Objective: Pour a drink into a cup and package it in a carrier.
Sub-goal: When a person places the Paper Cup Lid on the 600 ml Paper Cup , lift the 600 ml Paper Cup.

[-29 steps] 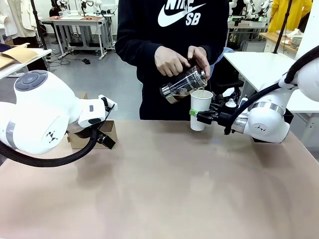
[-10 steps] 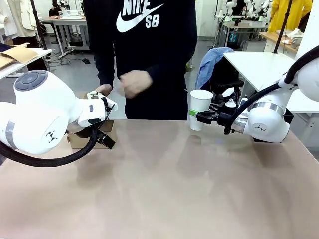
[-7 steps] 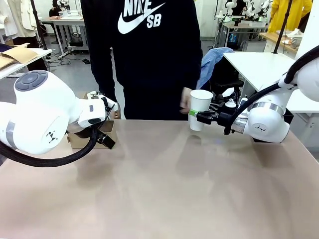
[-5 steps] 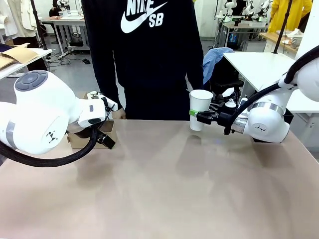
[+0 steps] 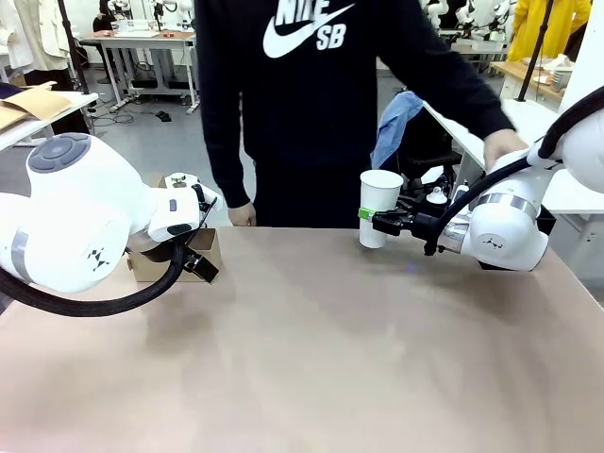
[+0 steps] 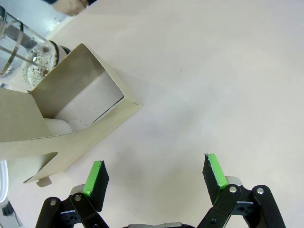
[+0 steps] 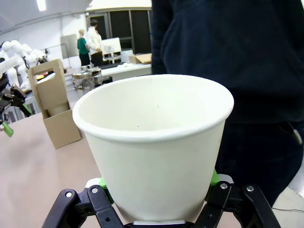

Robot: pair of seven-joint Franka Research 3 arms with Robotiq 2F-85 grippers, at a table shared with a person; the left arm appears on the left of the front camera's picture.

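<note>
While the cup [image 5: 379, 208] serves as reference point: the tan table [image 5: 311, 359] lies under it and spreads toward the robot.

Person [image 5: 311, 94] in a dark top stands just behind the cup. Raised hand [image 5: 501, 144] is out to the cup's right and blurred. Lowered hand [image 5: 242, 215] hangs to the cup's left, at table-edge height.

Carrier [image 6: 71, 109]: brown cardboard, well left of the cup.

Glass jug [image 6: 19, 42] stands just past the carrier, on the side away from the cup.

The cup is white and upright with its mouth open. Contents: cannot tell.

Right gripper [image 5: 370, 218] is clamped on the cup's lower half, with a green pad pressed to either side.

Left gripper [image 6: 154, 172] is well left of the cup and just beside the carrier, its jaws spread wide with nothing between them.
</note>
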